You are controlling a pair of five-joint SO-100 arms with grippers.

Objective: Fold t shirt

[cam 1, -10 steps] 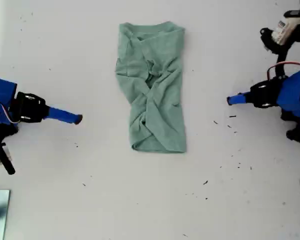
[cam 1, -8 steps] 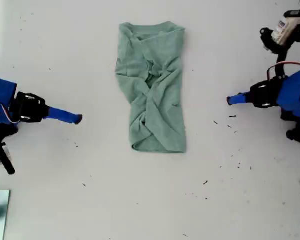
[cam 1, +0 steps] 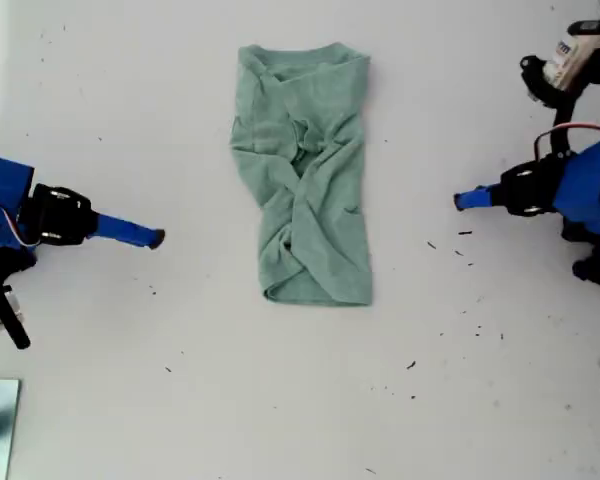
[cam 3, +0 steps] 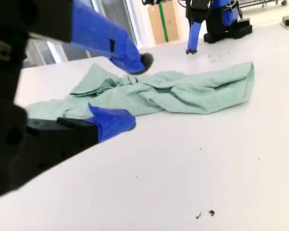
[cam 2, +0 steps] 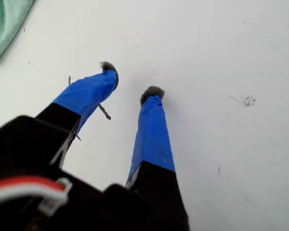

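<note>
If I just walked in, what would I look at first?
Probably the t shirt, a wrinkly green bundle lying in the middle of the white table, collar at the top of the exterior view. Next, my two blue grippers on either side, my first gripper and my second gripper, both with jaws open and touching nothing.

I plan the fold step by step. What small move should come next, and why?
Probably bring my second end effector toward the near long edge of the t shirt: its jaws stand open and empty, apart from the wrinkled cloth.
</note>
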